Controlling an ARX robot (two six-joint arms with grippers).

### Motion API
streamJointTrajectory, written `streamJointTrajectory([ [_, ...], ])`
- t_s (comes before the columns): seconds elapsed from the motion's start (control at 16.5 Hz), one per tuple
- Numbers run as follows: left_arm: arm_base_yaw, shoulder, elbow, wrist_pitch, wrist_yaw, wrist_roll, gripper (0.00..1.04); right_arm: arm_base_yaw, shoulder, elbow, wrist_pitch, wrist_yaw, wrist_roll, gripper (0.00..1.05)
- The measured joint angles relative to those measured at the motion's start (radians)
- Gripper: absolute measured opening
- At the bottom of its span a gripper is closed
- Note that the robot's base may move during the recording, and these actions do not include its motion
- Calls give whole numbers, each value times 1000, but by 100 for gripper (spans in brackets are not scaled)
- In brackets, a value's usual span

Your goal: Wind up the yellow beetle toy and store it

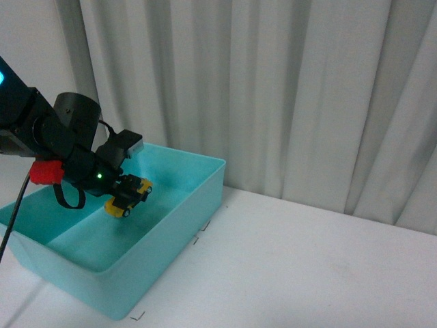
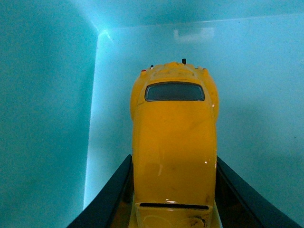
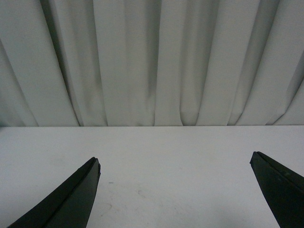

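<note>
The yellow beetle toy (image 1: 128,197) hangs tilted inside the turquoise bin (image 1: 171,225), a little above its floor. My left gripper (image 1: 121,193) is shut on it. In the left wrist view the yellow beetle toy (image 2: 174,142) fills the middle, with its dark window facing the bin's far wall. Both black fingers (image 2: 111,192) press against its sides, so my left gripper (image 2: 174,164) holds it firmly. My right gripper (image 3: 175,164) stands open over the bare white table (image 3: 171,156) with nothing between its fingers. It does not show in the front view.
The bin sits at the table's left, its walls (image 2: 42,118) close round the toy. A grey pleated curtain (image 1: 273,89) hangs behind the white table (image 1: 307,266). Small black corner marks (image 1: 138,316) lie on the table beside the bin.
</note>
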Motion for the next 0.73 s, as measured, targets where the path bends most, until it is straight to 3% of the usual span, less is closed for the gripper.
streamJointTrajectory([
  [0.3, 8, 3, 24, -46, 64, -53, 95, 0, 0, 0, 0, 0, 0, 98],
  [0.36, 7, -24, 16, -34, 82, -59, 100, 0, 0, 0, 0, 0, 0, 98],
  [0.61, 25, -313, -90, 39, 216, -126, 98, 0, 0, 0, 0, 0, 0, 98],
  [0.67, 29, -402, -182, 148, 250, -155, 96, 0, 0, 0, 0, 0, 0, 98],
  [0.73, 16, -493, -328, 402, 233, -227, 86, 0, 0, 0, 0, 0, 0, 98],
])
